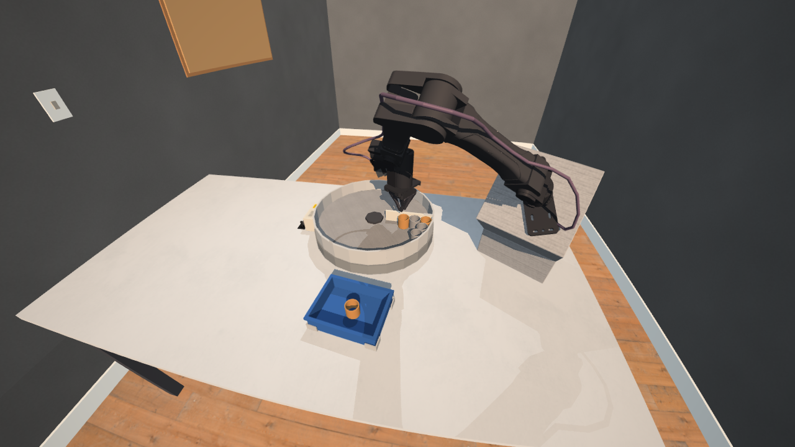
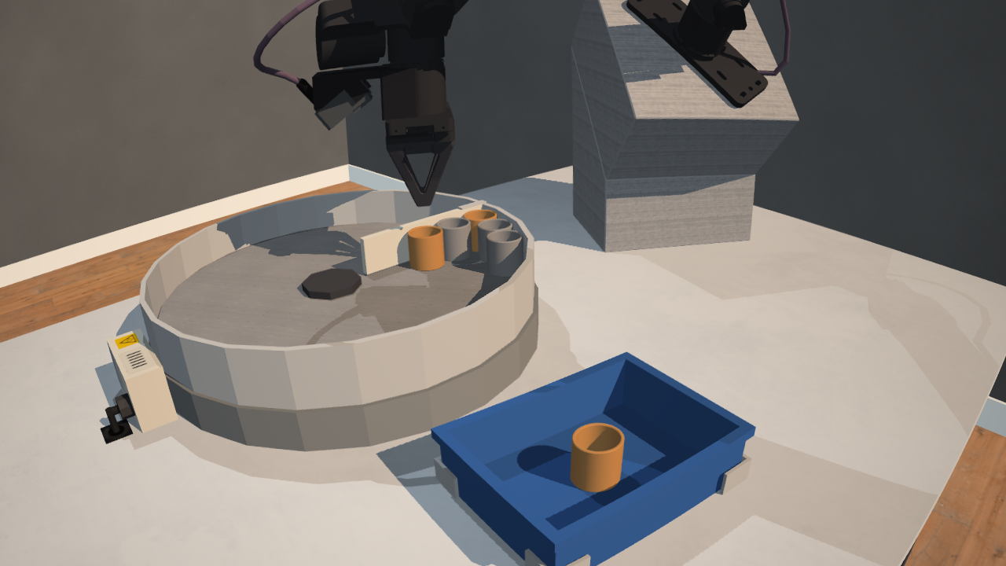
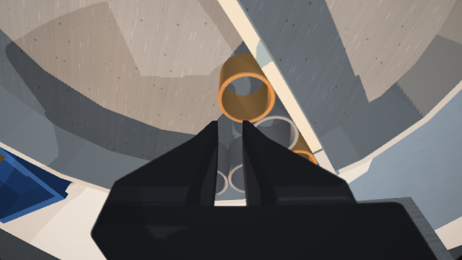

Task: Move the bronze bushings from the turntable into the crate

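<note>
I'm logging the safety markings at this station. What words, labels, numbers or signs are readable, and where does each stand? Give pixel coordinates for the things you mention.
No word, brand or number can be read.
A yellow warning triangle sign (image 2: 127, 340) is on top of the cream box (image 2: 148, 394) beside the turntable (image 2: 295, 376) (image 1: 371, 256); the mark inside the triangle is too small to read.

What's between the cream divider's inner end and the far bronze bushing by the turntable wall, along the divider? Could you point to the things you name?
A bronze bushing (image 1: 403, 221) (image 2: 426, 249) (image 3: 245, 66), then a steel bushing (image 2: 456, 242), both upright beside the divider (image 2: 380, 249); the exterior view shows it.
</note>
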`<action>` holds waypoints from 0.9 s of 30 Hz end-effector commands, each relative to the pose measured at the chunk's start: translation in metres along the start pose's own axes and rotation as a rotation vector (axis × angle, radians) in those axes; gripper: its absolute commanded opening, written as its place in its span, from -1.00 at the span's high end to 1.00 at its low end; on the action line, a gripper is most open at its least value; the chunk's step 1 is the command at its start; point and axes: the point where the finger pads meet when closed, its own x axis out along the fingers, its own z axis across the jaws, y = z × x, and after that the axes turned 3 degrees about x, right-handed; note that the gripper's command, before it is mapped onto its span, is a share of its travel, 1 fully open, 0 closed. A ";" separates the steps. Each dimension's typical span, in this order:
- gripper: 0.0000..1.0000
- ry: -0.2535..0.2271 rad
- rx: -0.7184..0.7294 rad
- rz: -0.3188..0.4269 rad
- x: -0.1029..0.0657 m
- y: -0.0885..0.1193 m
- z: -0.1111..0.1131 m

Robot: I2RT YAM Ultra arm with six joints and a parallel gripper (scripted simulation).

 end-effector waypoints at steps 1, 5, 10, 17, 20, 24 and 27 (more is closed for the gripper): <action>0.70 -0.012 -0.015 -0.025 -0.010 -0.011 0.007; 0.70 -0.013 -0.018 -0.026 -0.011 -0.011 0.011; 0.70 -0.012 -0.014 -0.029 -0.012 -0.011 0.015; 0.70 -0.012 -0.013 -0.035 -0.014 -0.013 0.013; 0.70 -0.012 -0.013 -0.035 -0.014 -0.013 0.013; 0.70 -0.012 -0.013 -0.035 -0.014 -0.013 0.013; 0.70 -0.012 -0.013 -0.035 -0.014 -0.013 0.013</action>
